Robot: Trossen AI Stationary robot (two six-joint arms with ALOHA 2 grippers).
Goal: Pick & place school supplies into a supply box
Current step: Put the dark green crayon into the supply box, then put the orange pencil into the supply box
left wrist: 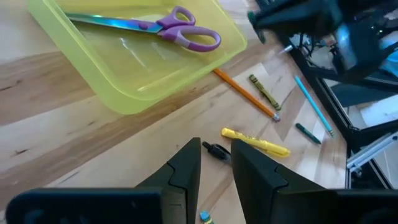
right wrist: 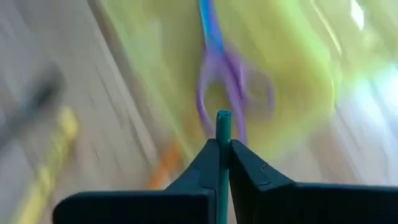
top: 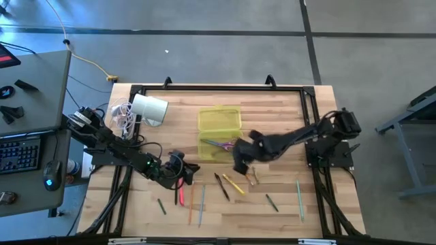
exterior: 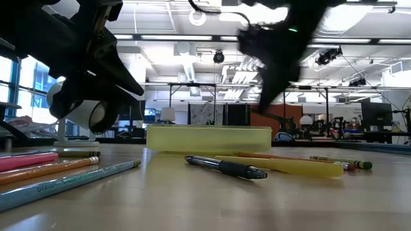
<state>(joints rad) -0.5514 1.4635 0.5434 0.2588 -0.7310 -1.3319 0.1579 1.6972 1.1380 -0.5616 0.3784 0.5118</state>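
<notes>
The translucent yellow-green supply box sits flat at mid-table, with purple-handled scissors lying inside it. My right gripper hovers by the box's near right corner, shut on a thin green pencil. My left gripper is open and empty, low over the table near the left group of pens. A dark pen and a yellow highlighter lie just beyond its fingertips. Pink, orange and light blue pencils lie on the wood nearby. My right gripper pinches the green pencil between its two fingers. The pencil lies along the fingers, and its end sticks out a little past the fingertips. The pencil is lifted clear of the table.
A white cylinder with cables lies left of the box. More pencils are scattered on the right half, among them a green one and a light green one. An orange pencil rests beside the box. A desk with keyboard stands left of the table.
</notes>
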